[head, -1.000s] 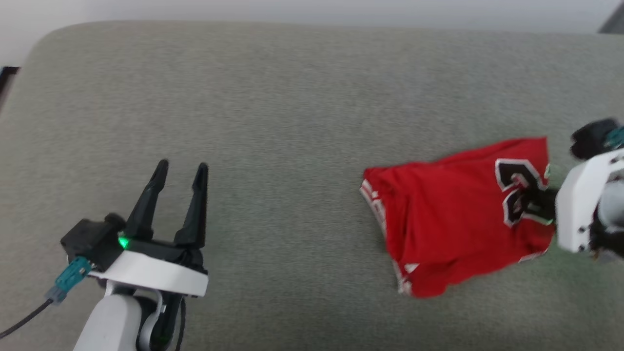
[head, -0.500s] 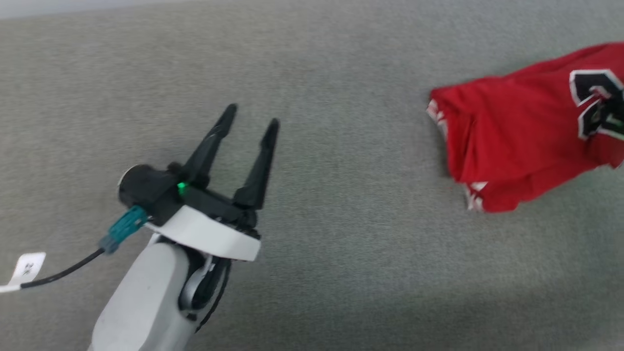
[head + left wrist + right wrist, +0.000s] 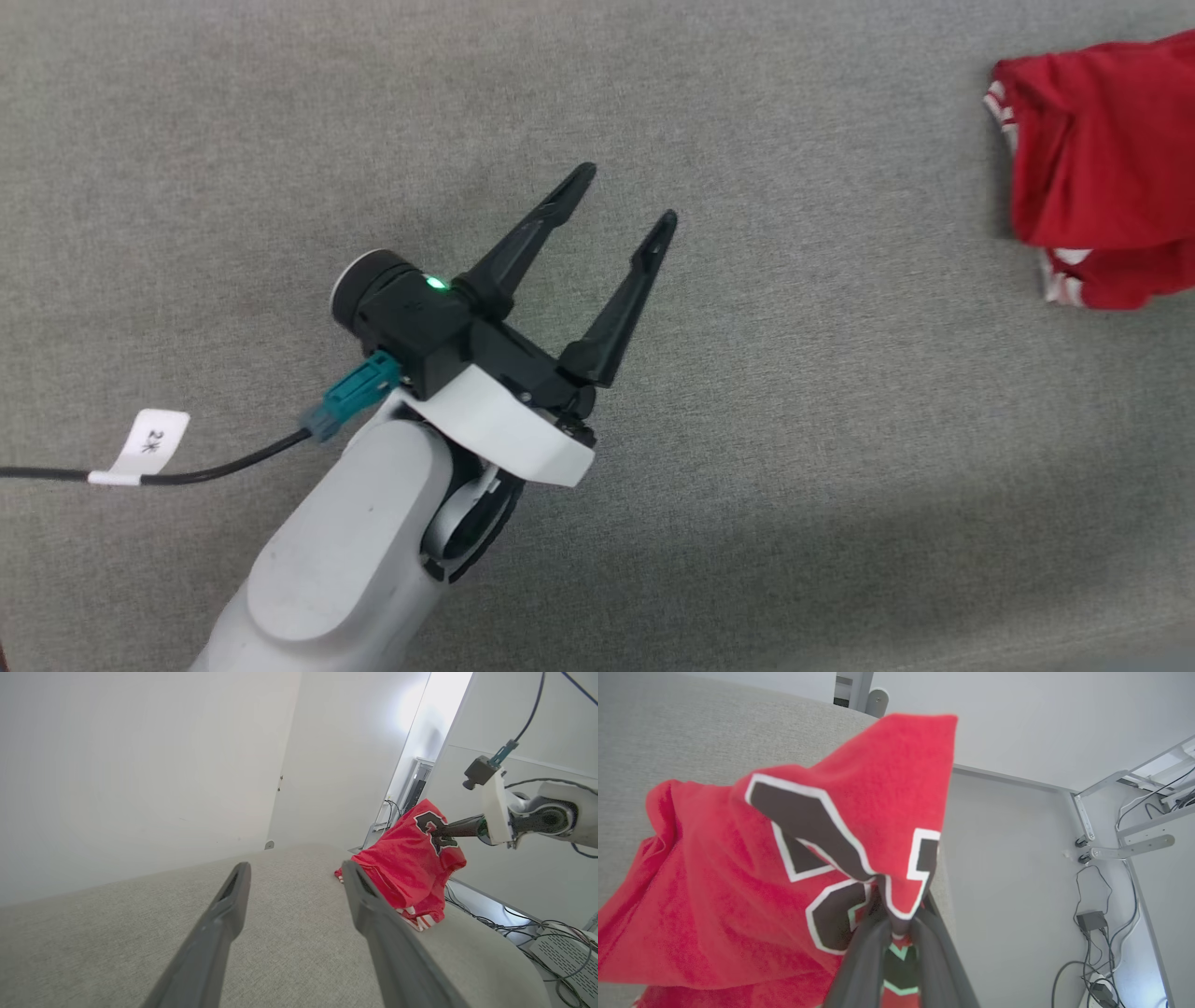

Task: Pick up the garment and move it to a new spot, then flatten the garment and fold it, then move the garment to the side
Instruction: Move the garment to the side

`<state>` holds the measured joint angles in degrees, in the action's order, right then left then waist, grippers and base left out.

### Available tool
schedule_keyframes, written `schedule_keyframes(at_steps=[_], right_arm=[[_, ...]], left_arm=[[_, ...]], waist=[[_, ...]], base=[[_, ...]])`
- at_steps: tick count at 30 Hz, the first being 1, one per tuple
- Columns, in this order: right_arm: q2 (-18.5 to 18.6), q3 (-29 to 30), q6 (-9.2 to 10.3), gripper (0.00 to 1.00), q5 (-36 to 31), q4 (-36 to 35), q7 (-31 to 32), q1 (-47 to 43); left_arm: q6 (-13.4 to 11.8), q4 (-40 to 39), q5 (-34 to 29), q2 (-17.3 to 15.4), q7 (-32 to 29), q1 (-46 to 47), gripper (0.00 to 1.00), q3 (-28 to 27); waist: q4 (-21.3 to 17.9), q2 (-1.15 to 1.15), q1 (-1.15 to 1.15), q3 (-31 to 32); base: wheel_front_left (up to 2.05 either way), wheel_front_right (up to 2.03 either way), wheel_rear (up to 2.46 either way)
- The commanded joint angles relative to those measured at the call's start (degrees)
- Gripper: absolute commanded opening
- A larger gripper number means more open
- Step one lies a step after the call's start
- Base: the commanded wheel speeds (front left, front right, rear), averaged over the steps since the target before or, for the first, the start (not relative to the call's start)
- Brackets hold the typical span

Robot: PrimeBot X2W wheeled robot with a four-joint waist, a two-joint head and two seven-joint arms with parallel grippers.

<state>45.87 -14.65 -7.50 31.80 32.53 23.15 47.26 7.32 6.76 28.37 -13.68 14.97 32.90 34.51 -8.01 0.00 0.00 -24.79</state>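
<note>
**Right claw pinches the red shirt, left claw spread over the cushion**

In the head view the garment sits at about 2 o'clock, cut off by the right edge. It is a bunched red shirt, and its striped red-and-white trim touches the grey cushion. The left gripper is near the centre, well apart from the cloth. Its two dark fingers are spread wide with nothing between them and point toward 1 o'clock. A green light glows on its housing. A teal plug at 8 o'clock of the housing leads into a black cable carrying a white tag.

In the left wrist view the left gripper hovers above the cushion. The garment is between 3 and 4 o'clock, next to the cushion's rounded edge. The right gripper comes in from 3 o'clock and clamps the cloth at the black-and-white print, lifting that part while the lower hem rests on the cushion.

In the right wrist view the right gripper has its fingers pressed together on a fold of the garment at the print. A red peak rises toward 12 o'clock. Loose floor cables lie at 4 o'clock.
</note>
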Motion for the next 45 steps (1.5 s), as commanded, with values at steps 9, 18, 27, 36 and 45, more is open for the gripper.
schedule_keyframes(at_steps=[9, 18, 27, 36, 45], right_arm=[[-2.75, -0.61, 0.01, 0.0, -6.44, 12.84, -7.57, 6.6], [-5.36, 0.17, 0.01, 1.0, -10.17, 23.73, -12.47, 10.77], [-7.42, 0.91, 0.01, 1.0, -9.78, 28.41, -16.57, 14.2], [-10.41, -0.76, 0.01, 1.0, -5.29, 25.71, -21.5, 12.31], [-14.36, -4.79, 0.01, 1.0, -0.91, 18.81, -29.33, 5.54]], left_arm=[[0.22, -0.33, 0.47, 0.52, 0.27, 3.56, 1.0, 2.49], [0.22, -0.63, 0.54, 0.35, 0.27, 4.14, 1.0, 2.28], [0.22, -1.4, 1.25, -0.84, 0.27, 1.05, 1.0, -1.7], [0.22, 0.23, 0.82, -2.07, 0.27, -3.9, 1.0, -9.63], [0.22, 0.19, -2.39, -2.41, 0.28, -10.19, 1.0, -18.93]], waist=[[1.78, 0.0, 0.0, -3.11], [3.46, 0.0, 0.0, -3.66], [3.03, 0.0, 0.0, -1.21], [2.68, 0.0, 0.0, 3.37], [3.09, 0.0, 0.0, 8.94]], base=[[0.0, 0.0, 0.0], [0.0, 0.0, 0.0], [0.0, 0.0, 0.0], [0.0, 0.0, 0.0], [0.0, 0.0, 0.0]])
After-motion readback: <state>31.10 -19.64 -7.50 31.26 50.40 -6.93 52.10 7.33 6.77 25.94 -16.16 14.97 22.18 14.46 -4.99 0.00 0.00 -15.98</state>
